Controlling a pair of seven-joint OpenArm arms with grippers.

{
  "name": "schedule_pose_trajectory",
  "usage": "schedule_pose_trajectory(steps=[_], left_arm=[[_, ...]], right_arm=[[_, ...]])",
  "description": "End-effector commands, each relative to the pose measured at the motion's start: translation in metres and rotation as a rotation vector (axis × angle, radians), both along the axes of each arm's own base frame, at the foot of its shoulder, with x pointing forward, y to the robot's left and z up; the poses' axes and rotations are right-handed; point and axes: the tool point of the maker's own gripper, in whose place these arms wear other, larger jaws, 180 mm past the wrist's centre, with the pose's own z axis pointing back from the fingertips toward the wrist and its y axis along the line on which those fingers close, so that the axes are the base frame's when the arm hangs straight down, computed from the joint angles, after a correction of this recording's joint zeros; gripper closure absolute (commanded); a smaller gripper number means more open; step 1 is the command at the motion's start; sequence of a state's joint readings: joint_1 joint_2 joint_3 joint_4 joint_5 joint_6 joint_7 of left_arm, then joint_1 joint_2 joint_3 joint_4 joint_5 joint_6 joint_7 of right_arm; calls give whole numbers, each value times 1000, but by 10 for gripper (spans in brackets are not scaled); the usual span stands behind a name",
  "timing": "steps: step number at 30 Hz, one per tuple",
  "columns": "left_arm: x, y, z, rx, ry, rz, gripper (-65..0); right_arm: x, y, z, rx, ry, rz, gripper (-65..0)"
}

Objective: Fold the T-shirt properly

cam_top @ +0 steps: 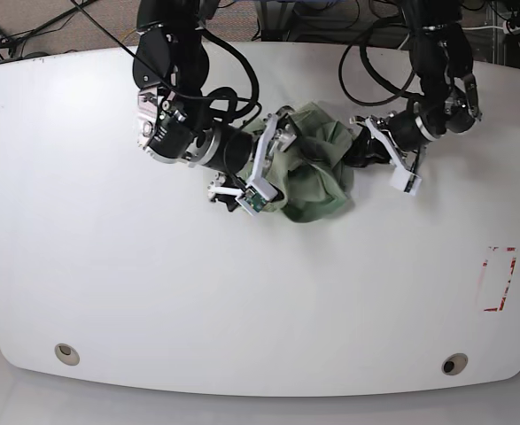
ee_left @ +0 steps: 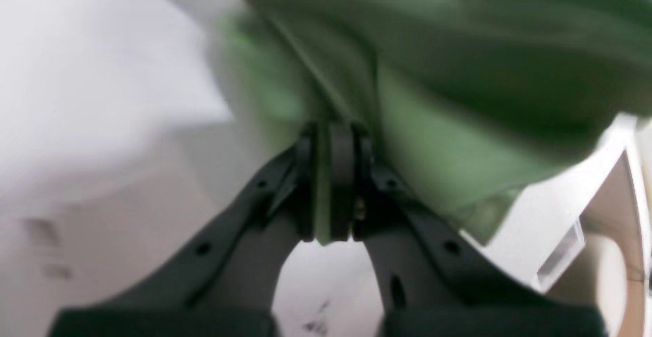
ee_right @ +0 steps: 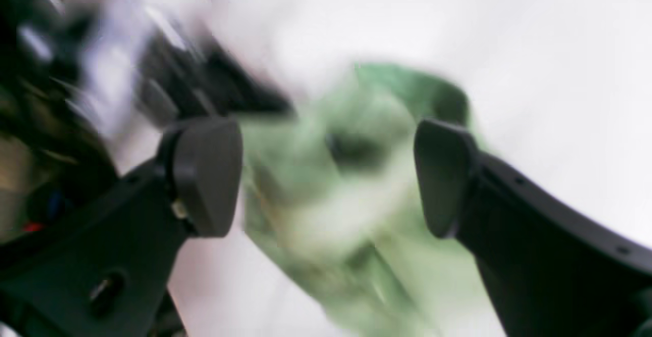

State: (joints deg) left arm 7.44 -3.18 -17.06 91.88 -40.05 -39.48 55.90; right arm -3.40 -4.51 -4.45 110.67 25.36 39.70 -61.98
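Pinching, left claw point(ee_left: 331, 184): pads pressed together on a thin fold of the shirt point(ee_left: 458, 72), green edge caught between them.
Left claw, base view point(cam_top: 359, 149): at the shirt's right edge, arm reaching in from the upper right.
Right claw point(ee_right: 326, 174): spread wide, nothing between the pads, both fingers point(ee_right: 206, 174) bare and sharp against a blurred background.
Beyond right claw: bunched green cloth point(ee_right: 356, 199), smeared by blur; cannot tell whether any pad touches it.
Right claw, base view point(cam_top: 273, 168): at the shirt's left edge, partly hidden by the wrist hardware.
Shirt point(cam_top: 317, 173): crumpled in a heap, not flat, lying between the two claws in the upper middle of the counter point(cam_top: 242, 301).
Shirt fabric: pale sage green, plain, deeply creased; sleeves and collar not made out.
Counter: white, rounded at the front corners, two round fittings point(cam_top: 65, 353) near the front edge.
Red marking point(cam_top: 498, 279): rectangular outline at the counter's right side, well apart from the shirt.
Cables point(cam_top: 375, 53): dark loops hanging over the far edge behind the arms.
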Motion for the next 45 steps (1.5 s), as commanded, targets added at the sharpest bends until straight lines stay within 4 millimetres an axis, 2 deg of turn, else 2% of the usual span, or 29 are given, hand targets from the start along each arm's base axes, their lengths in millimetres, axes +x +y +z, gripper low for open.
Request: schedule_pose_trajectory(steps=[1, 5, 10, 13, 16, 19, 21, 23, 25, 26, 29, 31, 36, 39, 41, 43, 45], left_arm=[[15, -1, 38, -34, -125, -11, -24], [18, 23, 59, 53, -194, -14, -24], [5, 65, 57, 140, -179, 47, -24], [3, 86, 59, 172, -177, 86, -24], [-8, 100, 53, 201, -150, 104, -24], [-11, 108, 52, 211, -140, 123, -24], [-13, 109, 51, 212, -136, 126, -24], [-21, 109, 45, 213, -115, 124, -24], [-22, 109, 42, 215, -105, 122, -24], [-22, 108, 42, 214, -106, 120, -24], [-23, 107, 41, 211, -102, 118, -24], [-23, 103, 39, 206, -97, 106, -24], [-26, 96, 24, 181, -53, 89, -24], [-26, 96, 24, 181, -51, 89, -24], [-26, 96, 24, 181, -53, 89, -24], [-26, 95, 25, 181, -56, 88, -24], [-24, 95, 30, 187, -71, 83, -24]], right_arm=[[3, 2, 11, 26, -38, 7, -507], [-12, -6, -6, -2, 7, 8, -507], [-25, -12, -24, -24, 62, 10, -507], [-19, -9, -27, -3, 70, 7, -472], [-16, 0, -25, 46, 68, -6, -417], [-8, 4, -32, 78, 86, -14, -339], [-3, 6, -33, 92, 92, -14, -265], [-3, 7, -31, 96, 87, -14, -176], [-6, 17, -18, 104, 47, 19, -41], [-8, 21, -12, 107, 30, 34, 0], [-24, 34, 3, 128, -4, 81, 0], [-37, 44, 6, 141, -1, 117, -36], [-67, 79, -9, 136, 55, 249, -171], [-65, 87, -13, 103, 41, 284, -247], [-67, 87, -28, 68, 68, 290, -314], [-61, 87, -35, 25, 60, 302, -384], [-62, 87, -43, -18, 56, 322, -433]])
